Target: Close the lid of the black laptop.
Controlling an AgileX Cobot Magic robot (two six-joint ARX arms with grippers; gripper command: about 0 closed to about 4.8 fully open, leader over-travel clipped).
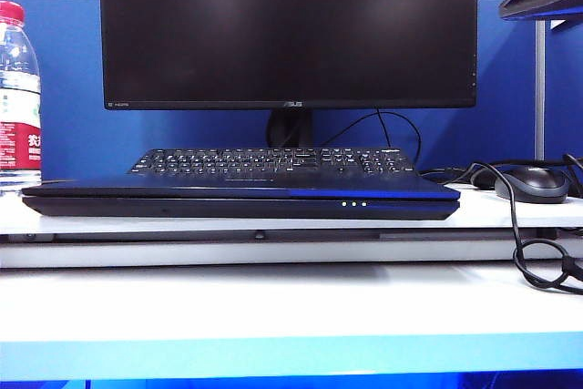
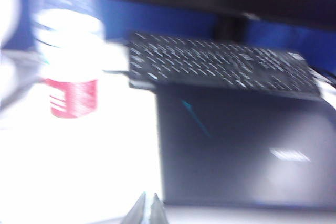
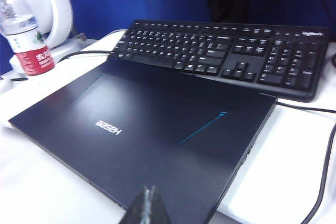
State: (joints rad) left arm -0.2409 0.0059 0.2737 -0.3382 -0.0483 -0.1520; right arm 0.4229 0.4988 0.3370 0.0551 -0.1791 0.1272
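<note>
The lid [image 3: 142,124] showed a smooth, semi-gloss black finish with glare. The keyboard [image 3: 226,56] looked matt black plastic. The bottle [image 1: 18,88], upper left, was clear plastic. The table [image 1: 273,298] appeared smooth and white.

The exterior camera sits low at table height, straight before the laptop [image 1: 241,198], facing its front edge and the monitor [image 1: 288,29] behind. The left wrist camera looks down over the left gripper [image 2: 148,211], blurred, and the right wrist camera over the right gripper [image 3: 148,208]. All three share the lid [image 3: 142,129] and keyboard [image 3: 223,56].
</note>
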